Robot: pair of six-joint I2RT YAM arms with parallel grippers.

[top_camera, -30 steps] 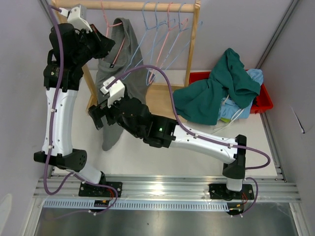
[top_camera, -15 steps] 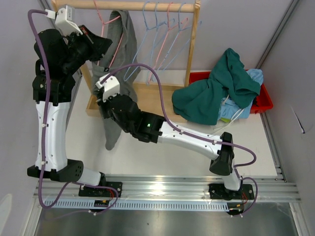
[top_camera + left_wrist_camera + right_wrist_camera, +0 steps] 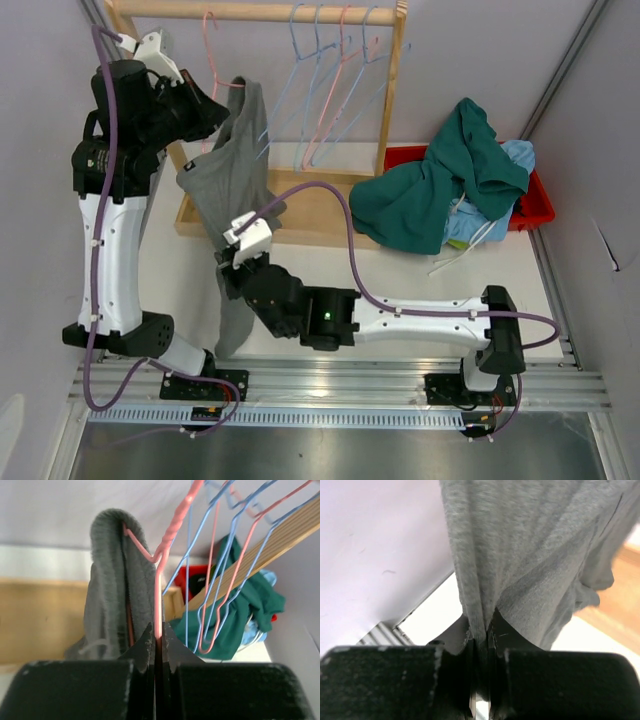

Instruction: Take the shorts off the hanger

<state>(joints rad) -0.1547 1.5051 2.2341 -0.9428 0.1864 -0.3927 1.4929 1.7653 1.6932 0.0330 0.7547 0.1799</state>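
Grey shorts hang over a pink wire hanger, off the rail, at the rack's left end. My left gripper is shut on the hanger's wire, just below its twisted neck. In the left wrist view the left gripper has the grey shorts draped beside it. My right gripper is lower and nearer, shut on a fold of the grey shorts, which run taut from the right gripper up toward the hanger.
The wooden rack carries several empty blue and pink hangers on its rail. Its wooden base lies on the table. A red bin at right holds dark teal shorts and light blue shorts.
My right gripper shut on the grey shorts and drew them down toward the near edge. The left arm shifted with the hanger, and the shorts now stretch between the two grippers.
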